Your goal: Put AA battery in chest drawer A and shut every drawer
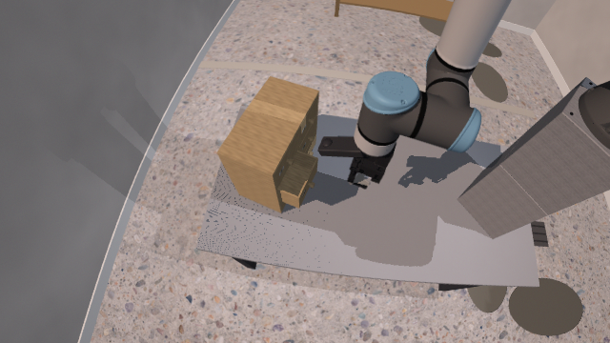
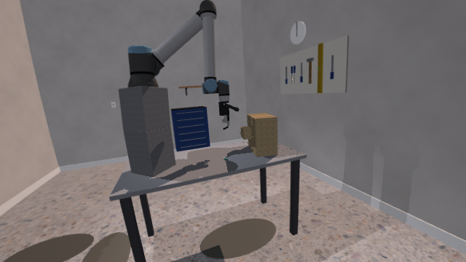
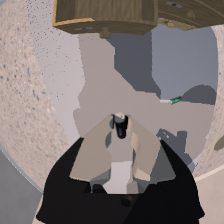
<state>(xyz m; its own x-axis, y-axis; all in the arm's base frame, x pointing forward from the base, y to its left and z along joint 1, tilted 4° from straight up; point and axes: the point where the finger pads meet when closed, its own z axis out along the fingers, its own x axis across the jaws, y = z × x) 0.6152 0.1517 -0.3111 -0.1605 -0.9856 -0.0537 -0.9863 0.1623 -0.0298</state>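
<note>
The wooden chest [image 1: 257,138] [image 2: 266,137] stands upright at one end of the table [image 1: 491,262] [image 2: 138,187]. One drawer [image 1: 292,198] [image 2: 245,133] [image 3: 107,15] is pulled out of its front; its letter cannot be read. The other drawers look shut, as far as they show. My gripper [image 1: 359,183] [image 2: 226,127] [image 3: 119,115] is shut on the AA battery [image 3: 120,127], a small dark cylinder with a silvery end between the fingertips in the wrist view. The gripper hangs above the table, in front of the chest and clear of the open drawer.
A small green and whitish item [image 3: 175,100] [image 2: 226,159] lies on the table, in front of the chest. The arm's grey pedestal [image 1: 538,176] [image 2: 145,131] stands at the table's other end. A blue cabinet [image 2: 191,128] is behind the table.
</note>
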